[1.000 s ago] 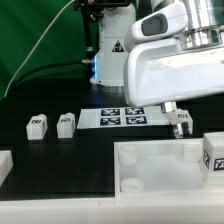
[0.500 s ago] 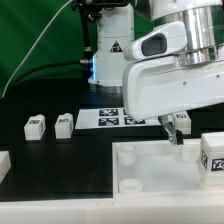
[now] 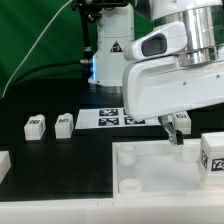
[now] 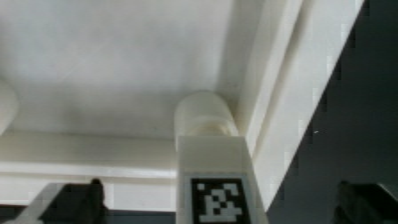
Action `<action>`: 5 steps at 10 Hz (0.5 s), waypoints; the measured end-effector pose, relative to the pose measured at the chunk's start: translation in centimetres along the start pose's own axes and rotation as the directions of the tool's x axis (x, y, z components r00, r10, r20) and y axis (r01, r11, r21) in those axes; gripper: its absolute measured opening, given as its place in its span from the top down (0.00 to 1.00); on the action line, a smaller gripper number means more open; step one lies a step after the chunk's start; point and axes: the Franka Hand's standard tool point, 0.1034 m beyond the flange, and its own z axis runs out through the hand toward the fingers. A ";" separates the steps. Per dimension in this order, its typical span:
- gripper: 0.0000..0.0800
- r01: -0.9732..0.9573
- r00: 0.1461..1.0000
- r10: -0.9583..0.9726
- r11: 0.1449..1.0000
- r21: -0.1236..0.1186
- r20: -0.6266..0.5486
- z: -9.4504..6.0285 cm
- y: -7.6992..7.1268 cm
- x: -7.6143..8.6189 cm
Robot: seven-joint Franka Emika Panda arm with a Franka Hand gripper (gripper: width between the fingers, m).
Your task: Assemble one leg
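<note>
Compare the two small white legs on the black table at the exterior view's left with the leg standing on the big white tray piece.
The two legs at the exterior view's left rest on the black table, well apart from the gripper; the leg at the right sits on the white tray piece, nearer the gripper. The left pair look smaller and lower; the right leg looks taller, with a larger-looking tag. All are white blocks with a black-and-white tag.

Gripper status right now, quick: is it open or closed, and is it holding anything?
Gripper: open, fingers spread wide on either side of a leg on the tray, not closed on it.
</note>
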 end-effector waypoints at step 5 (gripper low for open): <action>0.19 -0.018 0.869 -0.017 0.998 0.066 0.495 -1.3 -0.4 -0.5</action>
